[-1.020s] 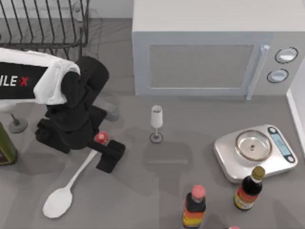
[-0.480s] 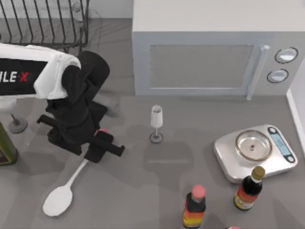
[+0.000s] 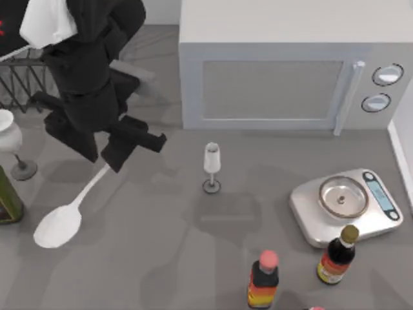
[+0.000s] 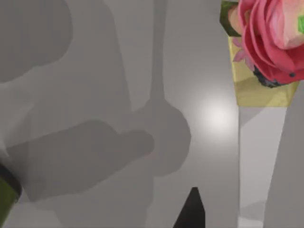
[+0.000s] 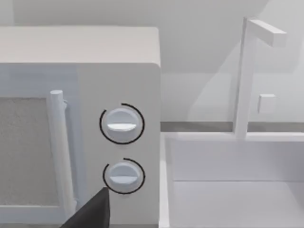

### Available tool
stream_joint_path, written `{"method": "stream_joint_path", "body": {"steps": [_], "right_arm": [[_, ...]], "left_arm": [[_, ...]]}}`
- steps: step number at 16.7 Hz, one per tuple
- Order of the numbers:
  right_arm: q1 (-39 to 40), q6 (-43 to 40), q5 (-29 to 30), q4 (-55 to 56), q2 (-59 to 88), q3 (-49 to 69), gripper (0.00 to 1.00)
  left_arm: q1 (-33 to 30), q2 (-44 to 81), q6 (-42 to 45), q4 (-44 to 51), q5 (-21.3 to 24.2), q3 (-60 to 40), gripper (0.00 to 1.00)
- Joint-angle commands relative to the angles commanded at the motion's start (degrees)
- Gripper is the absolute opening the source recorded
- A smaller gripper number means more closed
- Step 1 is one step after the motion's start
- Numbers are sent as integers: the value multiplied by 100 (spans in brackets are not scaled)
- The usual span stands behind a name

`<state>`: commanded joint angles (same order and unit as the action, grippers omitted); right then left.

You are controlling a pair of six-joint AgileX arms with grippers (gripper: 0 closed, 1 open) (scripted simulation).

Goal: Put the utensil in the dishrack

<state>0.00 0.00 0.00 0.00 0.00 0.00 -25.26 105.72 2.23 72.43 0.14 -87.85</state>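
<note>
The utensil [image 3: 61, 223], a long white spoon, hangs slanted over the left side of the table with its oval bowl lowest. My left gripper [image 3: 115, 154] is shut on the top of its handle, well above the table. In the left wrist view the red-and-yellow knob [image 4: 266, 47] and the white handle [image 4: 259, 156] are close up, with the spoon's shadow on the grey table below. The dishrack [image 3: 22, 84], made of black wires, stands at the back left and is largely hidden behind my left arm. One dark fingertip [image 5: 90, 213] of my right gripper shows in the right wrist view.
A white microwave [image 3: 271, 84] fills the back middle. A small stemmed glass [image 3: 211, 166] stands in front of it. A scale [image 3: 345, 206] and two sauce bottles [image 3: 263, 278] [image 3: 337, 255] are at the front right. A wine glass [image 3: 10, 139] and a green bottle [image 3: 8, 200] stand at the left edge.
My left gripper closed on the knob end of the spoon and rose toward the back left. The spoon came off the table, and its bowl swung left.
</note>
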Motion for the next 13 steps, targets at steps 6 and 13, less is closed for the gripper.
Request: {"method": "stream_joint_path", "body": {"steps": [6, 13], "right_arm": [[0, 0, 0, 0, 0, 0, 100], [0, 0, 0, 0, 0, 0, 100]], "left_arm": [[-5, -401, -7, 1339, -2, -1219, 0], [110, -549, 5, 1145, 31, -1130, 0]]}}
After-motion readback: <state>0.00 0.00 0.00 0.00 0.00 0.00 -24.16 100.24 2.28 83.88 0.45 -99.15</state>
